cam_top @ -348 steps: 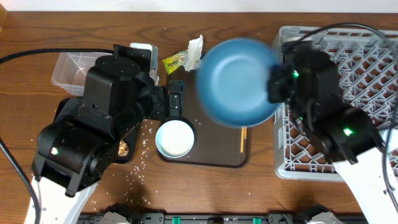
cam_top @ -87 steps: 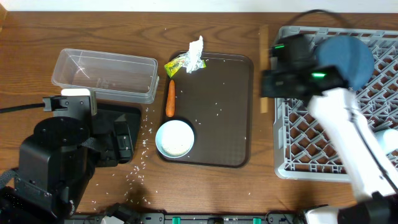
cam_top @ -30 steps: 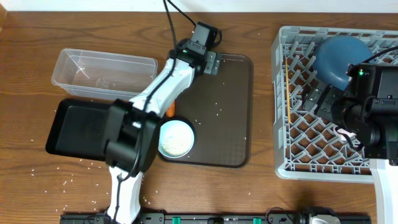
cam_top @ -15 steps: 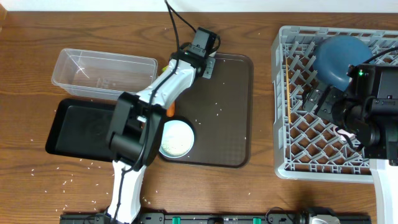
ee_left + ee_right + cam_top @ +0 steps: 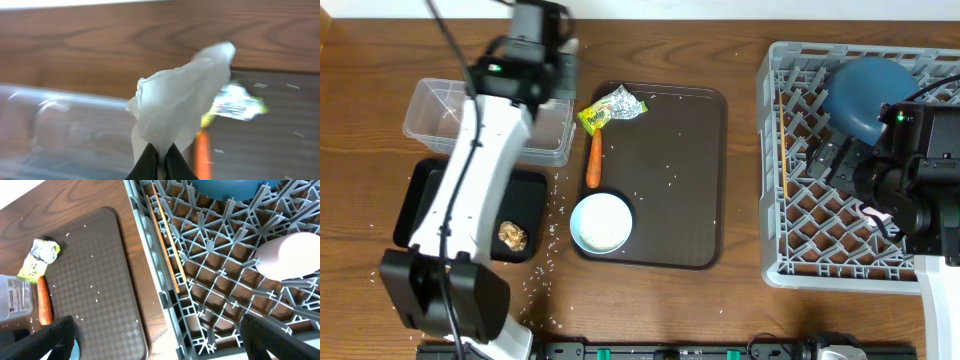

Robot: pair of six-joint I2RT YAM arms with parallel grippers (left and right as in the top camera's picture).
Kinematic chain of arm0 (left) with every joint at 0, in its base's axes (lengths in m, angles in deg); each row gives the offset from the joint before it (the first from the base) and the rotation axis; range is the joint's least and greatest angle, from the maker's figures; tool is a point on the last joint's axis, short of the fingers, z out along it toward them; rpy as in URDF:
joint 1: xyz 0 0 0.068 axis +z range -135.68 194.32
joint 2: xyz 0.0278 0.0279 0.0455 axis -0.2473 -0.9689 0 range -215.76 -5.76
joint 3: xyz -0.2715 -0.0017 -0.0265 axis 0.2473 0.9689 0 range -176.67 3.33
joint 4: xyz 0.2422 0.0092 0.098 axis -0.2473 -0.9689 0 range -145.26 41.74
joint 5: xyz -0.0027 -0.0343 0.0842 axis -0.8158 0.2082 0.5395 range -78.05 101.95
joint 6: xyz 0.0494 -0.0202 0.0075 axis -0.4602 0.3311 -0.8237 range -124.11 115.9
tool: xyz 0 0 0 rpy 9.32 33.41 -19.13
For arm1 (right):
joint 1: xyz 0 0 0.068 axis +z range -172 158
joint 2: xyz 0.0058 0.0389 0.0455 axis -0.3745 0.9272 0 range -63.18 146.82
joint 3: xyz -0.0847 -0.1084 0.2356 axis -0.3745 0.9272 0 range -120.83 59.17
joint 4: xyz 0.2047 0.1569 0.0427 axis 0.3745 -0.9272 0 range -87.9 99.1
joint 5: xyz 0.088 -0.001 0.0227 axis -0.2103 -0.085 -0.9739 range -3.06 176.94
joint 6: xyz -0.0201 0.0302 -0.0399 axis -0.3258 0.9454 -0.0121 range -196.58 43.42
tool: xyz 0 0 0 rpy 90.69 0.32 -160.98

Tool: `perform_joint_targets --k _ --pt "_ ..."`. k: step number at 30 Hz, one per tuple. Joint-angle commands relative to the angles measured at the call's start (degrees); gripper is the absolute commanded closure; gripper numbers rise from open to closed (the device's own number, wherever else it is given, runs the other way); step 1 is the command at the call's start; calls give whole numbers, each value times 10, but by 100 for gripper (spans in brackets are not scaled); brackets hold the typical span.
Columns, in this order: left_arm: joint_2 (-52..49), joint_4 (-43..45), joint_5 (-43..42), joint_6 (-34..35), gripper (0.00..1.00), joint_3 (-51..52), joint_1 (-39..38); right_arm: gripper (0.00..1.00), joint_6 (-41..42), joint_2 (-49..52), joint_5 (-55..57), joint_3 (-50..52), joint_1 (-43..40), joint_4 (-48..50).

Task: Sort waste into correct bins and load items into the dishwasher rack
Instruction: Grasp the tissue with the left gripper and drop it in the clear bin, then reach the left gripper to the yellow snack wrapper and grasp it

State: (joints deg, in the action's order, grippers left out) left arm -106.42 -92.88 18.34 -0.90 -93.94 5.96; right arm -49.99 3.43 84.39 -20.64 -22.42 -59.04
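My left gripper (image 5: 161, 152) is shut on the crumpled white tissue (image 5: 180, 105), which hangs above the right end of the clear tub (image 5: 440, 120). On the brown serving tray (image 5: 670, 200) lie the yellow-green snack wrapper (image 5: 613, 108), the orange carrot (image 5: 594, 160) and the white bowl (image 5: 601, 222). A brown food lump (image 5: 513, 235) sits in the black tray (image 5: 530, 195). My right gripper (image 5: 160, 340) stands open over the dishwasher rack (image 5: 800, 250), which holds the dark blue dish (image 5: 865, 85), the pink cup (image 5: 295, 255) and the chopsticks (image 5: 783, 150).
White rice grains (image 5: 548, 262) are scattered on the wooden table left of the bowl and over the serving tray. My left arm (image 5: 470, 180) stretches from the front left edge across the black tray and the tub.
My left gripper has lifted the tissue off the serving tray's back edge and swung it left, over the clear tub. The right arm has put the chopsticks in the rack.
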Motion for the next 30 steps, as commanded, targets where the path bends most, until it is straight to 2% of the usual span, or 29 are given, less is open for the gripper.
perform_joint_targets --k 1,10,14,15,17,18,20,24,26,30 --pt "-31 -4 2 7 94 6 45 1 6 -2 8 -2 6 0" --pt "-59 -66 -3 14 93 7 68 1 6 -2 8 -2 6 0" --pt "-59 -72 -4 57 93 7 68 1 6 -2 8 -2 6 0" --pt "-59 -74 -4 66 91 7 68 1 6 -2 8 -2 6 0" --pt "-59 -72 -5 72 63 7 65 1 6 -2 8 -2 6 0" --pt "-59 -70 -7 72 53 7 63 1 6 -2 8 -2 6 0" --pt "-59 -67 -24 72 51 7 60 1 6 -2 8 -2 6 0" --pt "-61 -58 -90 72 51 7 41 1 6 -2 8 -2 6 1" --pt "-67 -43 -96 69 51 7 21 1 6 -2 9 -2 6 4" --pt "-100 5 -96 12 50 10 -31 1 6 0 11 -2 6 12"
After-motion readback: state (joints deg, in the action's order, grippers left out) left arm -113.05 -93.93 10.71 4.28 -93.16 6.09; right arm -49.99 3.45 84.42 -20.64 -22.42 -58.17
